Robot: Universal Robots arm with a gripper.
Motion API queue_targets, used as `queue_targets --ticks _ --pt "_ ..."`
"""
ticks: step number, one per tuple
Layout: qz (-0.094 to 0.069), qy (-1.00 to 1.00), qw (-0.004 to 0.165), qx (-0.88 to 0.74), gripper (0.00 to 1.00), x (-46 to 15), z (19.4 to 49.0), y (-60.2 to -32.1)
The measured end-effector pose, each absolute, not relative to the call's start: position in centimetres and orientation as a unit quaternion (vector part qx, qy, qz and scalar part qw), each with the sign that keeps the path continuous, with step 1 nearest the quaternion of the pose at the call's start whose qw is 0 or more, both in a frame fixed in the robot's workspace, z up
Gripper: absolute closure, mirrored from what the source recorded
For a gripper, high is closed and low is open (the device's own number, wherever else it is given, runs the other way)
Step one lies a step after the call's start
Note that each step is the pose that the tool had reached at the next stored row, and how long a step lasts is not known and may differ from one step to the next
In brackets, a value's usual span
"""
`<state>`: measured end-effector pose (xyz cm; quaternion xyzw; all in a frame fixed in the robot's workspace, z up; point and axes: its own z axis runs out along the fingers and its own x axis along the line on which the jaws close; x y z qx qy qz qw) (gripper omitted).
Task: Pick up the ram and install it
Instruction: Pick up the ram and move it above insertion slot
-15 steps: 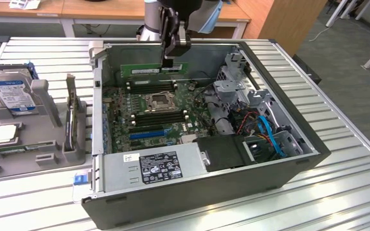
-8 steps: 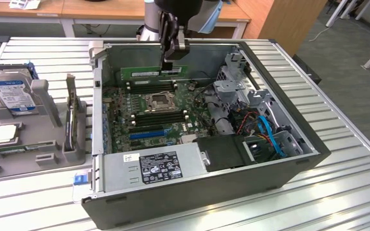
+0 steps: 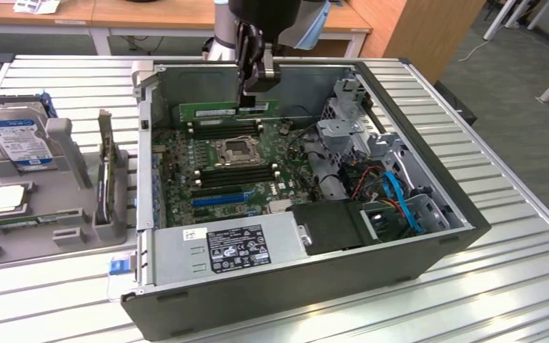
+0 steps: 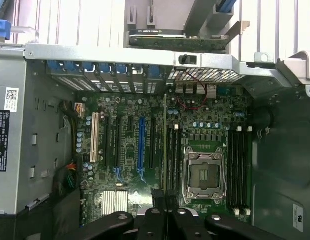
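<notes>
The ram (image 3: 212,111) is a long green stick, held level well above the middle of the motherboard in the open computer case (image 3: 427,254). My gripper (image 3: 255,91) reaches down from above and is shut on the stick a little off its middle, toward the exterior view's right. In the wrist view the ram (image 4: 165,150) shows edge-on as a thin dark line running out from my gripper (image 4: 165,202). It hangs beside the black memory slots (image 4: 175,160) next to the CPU socket (image 4: 204,172). More memory slots (image 4: 240,170) lie on the socket's other side.
A grey fixture (image 3: 65,221) on the exterior view's left holds a hard drive (image 3: 17,139), a square processor chip (image 3: 6,199) and an upright card (image 3: 108,171). Inside the case are the power supply (image 3: 231,246), a drive cage (image 3: 346,132) and blue cables (image 3: 399,200).
</notes>
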<state>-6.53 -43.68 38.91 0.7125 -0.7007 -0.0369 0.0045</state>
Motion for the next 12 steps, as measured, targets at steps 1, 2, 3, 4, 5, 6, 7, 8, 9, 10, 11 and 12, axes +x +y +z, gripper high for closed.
queue_targets --ticks 1,2,3,4,5,6,7,8,9,10,11,12 --pt "-0.037 -0.701 0.004 0.712 0.89 -6.53 38.9 -43.68" --pt "-0.037 -0.701 0.004 0.712 0.89 -6.53 38.9 -43.68" --pt "-0.037 -0.701 0.004 0.712 0.89 -6.53 38.9 -43.68" --pt "-0.037 -0.701 0.004 0.712 0.89 -6.53 38.9 -43.68" --pt "-0.037 -0.701 0.004 0.712 0.89 -6.53 38.9 -43.68" --pt "-0.037 -0.701 0.004 0.712 0.89 -6.53 38.9 -43.68" --pt "-0.037 -0.701 0.004 0.712 0.89 -6.53 38.9 -43.68" --pt "-0.037 -0.701 0.004 0.712 0.89 -6.53 38.9 -43.68" --pt "-0.037 -0.701 0.004 0.712 0.89 -6.53 38.91 -43.68" --pt "-0.037 -0.701 0.004 0.712 0.89 -6.53 38.9 -43.68" --pt "-0.037 -0.701 0.004 0.712 0.89 -6.53 38.9 -43.68" --pt "-0.037 -0.701 0.004 0.712 0.89 -6.52 38.9 -43.68"
